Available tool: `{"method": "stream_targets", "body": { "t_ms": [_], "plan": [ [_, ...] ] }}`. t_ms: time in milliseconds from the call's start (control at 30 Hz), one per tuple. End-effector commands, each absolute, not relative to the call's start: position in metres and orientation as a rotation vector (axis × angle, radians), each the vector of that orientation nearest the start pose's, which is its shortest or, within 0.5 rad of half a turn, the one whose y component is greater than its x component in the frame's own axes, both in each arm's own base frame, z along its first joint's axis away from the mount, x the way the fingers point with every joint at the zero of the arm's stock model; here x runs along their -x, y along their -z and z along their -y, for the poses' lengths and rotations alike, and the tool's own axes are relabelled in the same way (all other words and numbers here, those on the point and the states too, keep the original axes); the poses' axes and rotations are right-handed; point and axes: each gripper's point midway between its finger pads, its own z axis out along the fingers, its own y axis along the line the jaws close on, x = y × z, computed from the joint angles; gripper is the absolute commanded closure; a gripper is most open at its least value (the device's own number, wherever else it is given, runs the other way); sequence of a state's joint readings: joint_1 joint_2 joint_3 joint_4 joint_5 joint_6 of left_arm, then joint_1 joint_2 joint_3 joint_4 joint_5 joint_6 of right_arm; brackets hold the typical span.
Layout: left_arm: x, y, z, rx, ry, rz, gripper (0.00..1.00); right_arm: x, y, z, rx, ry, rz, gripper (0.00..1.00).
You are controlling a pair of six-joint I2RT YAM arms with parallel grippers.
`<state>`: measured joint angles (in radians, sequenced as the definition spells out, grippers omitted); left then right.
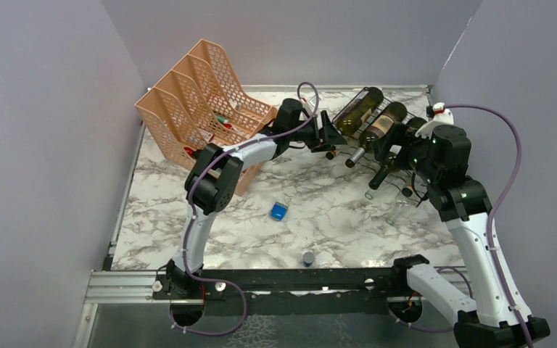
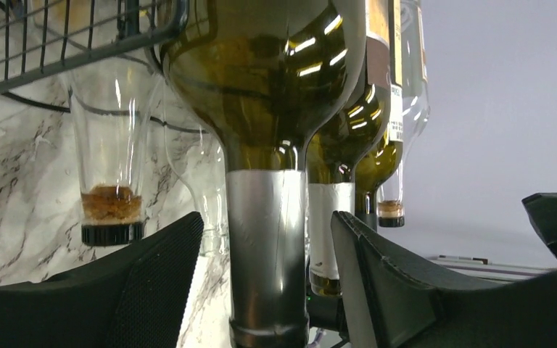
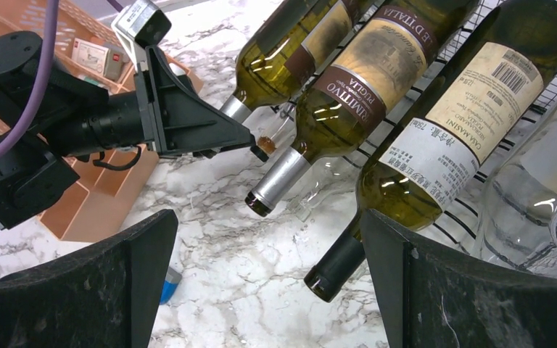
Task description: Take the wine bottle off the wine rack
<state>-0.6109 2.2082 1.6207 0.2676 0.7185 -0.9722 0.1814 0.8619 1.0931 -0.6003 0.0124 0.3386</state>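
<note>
The black wire wine rack (image 1: 399,177) stands at the back right with several bottles lying in it, necks towards the table's middle. My left gripper (image 1: 331,136) is open. Its fingers (image 2: 167,268) straddle the silver-foiled neck (image 2: 267,246) of the leftmost green wine bottle (image 1: 359,109), with a gap on each side. This bottle also shows in the right wrist view (image 3: 275,51). My right gripper (image 3: 267,217) is open and empty, hovering in front of the rack. The black-capped neck (image 3: 333,268) of a white-labelled bottle (image 3: 435,145) lies close to its right finger.
A brown-labelled bottle (image 3: 348,87) lies between those two. Clear bottles (image 2: 112,145) with corks lie lower in the rack. A peach mesh organizer (image 1: 203,101) stands at the back left. A small blue object (image 1: 278,212) and a small grey cylinder (image 1: 308,257) lie on the marble table (image 1: 210,225).
</note>
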Motion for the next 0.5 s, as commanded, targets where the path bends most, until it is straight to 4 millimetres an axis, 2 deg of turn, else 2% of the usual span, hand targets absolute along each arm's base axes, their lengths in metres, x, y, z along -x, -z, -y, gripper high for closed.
{"method": "stream_targets", "body": {
  "t_ms": [0,467],
  "plan": [
    [-0.4017,-0.1781,0.4605,-0.217,1.728,-2.150,0.32,-0.2892,-0.2988,-0.0601,-0.166,-0.305,-1.953,0.00],
    [-0.4115,-0.1722,0.4654,-0.212,1.746,-2.146,0.44,-0.2912,-0.2957,-0.0604,-0.163,-0.300,-1.966,0.00]
  ]
}}
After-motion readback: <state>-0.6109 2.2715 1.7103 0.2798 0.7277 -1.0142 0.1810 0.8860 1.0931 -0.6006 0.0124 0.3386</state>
